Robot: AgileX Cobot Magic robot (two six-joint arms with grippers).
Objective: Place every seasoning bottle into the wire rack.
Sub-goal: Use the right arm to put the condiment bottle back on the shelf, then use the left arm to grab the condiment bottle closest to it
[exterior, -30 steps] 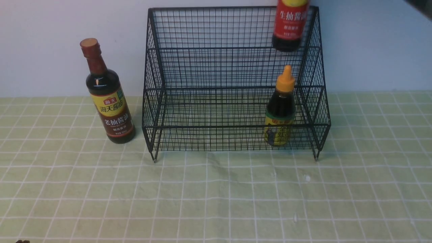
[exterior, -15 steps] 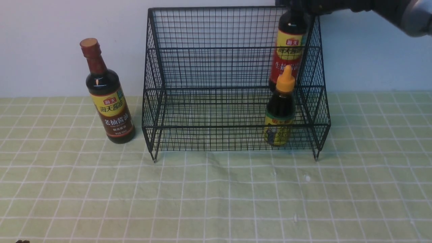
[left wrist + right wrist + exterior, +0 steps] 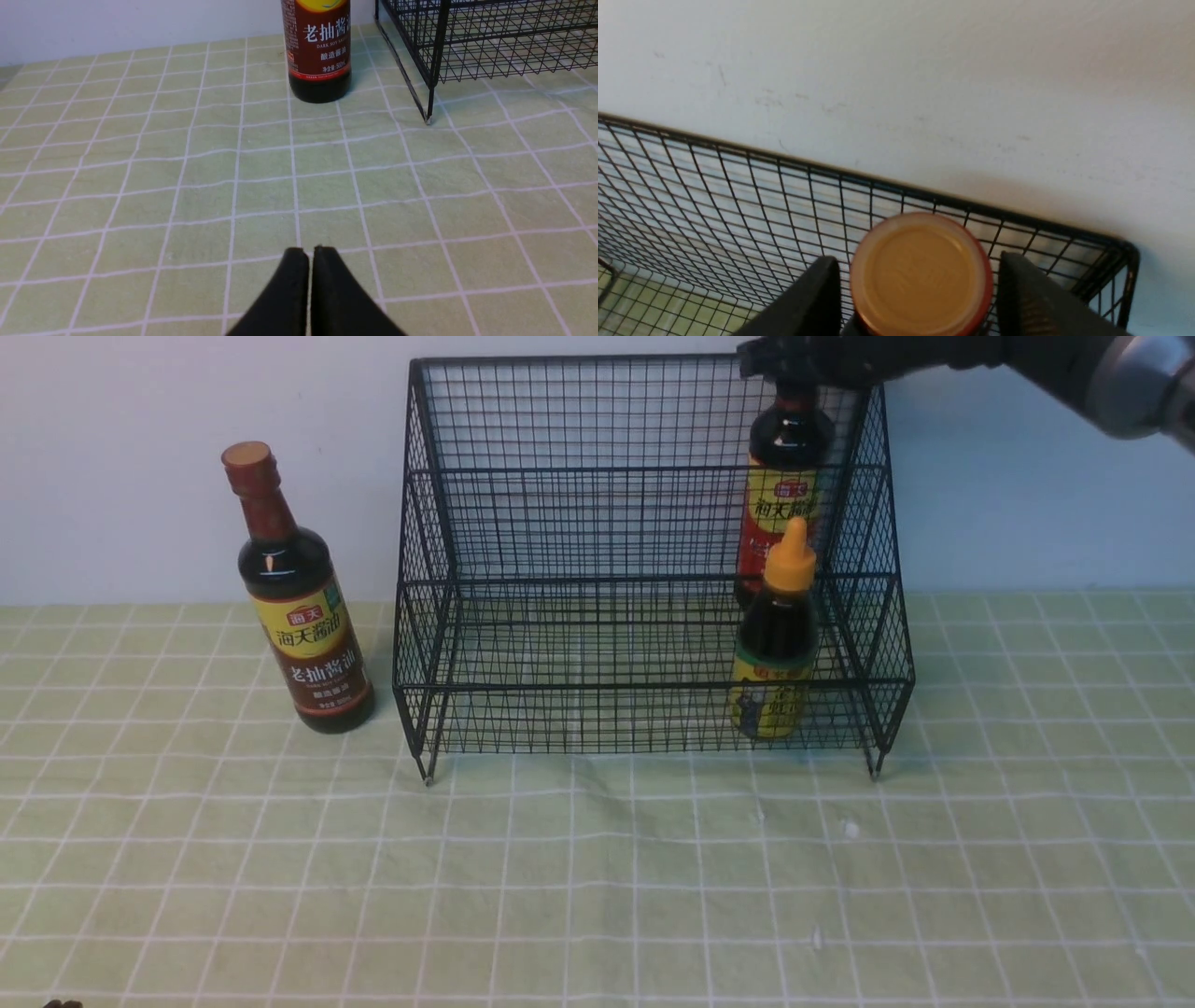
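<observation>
Right gripper (image 3: 920,284) wide around the cap (image 3: 920,275), red bottle (image 3: 780,513) in the rack's (image 3: 653,685) back tier behind the short bottle (image 3: 775,635), so check it stands, then lift straight up without brushing cap or mesh; left gripper (image 3: 310,261) closed, brown bottle (image 3: 308,635) outside.

- Wire rack (image 3: 653,687): on tabletop (image 3: 597,887), in front of wall (image 3: 1036,504).
- Dark soy bottle (image 3: 303,616): on tabletop, left of rack, near its left side, apart from it.
- Nozzle-cap bottle (image 3: 777,635): in rack, front lower tier, right-hand part.
- Tall bottle with red label (image 3: 784,495): right-hand part of rack, behind nozzle-cap bottle, in front of rack's back mesh. Base partly hidden; can't tell if seated.
- Right pincer (image 3: 920,289): at that bottle's neck, fingers either side of cap.
</observation>
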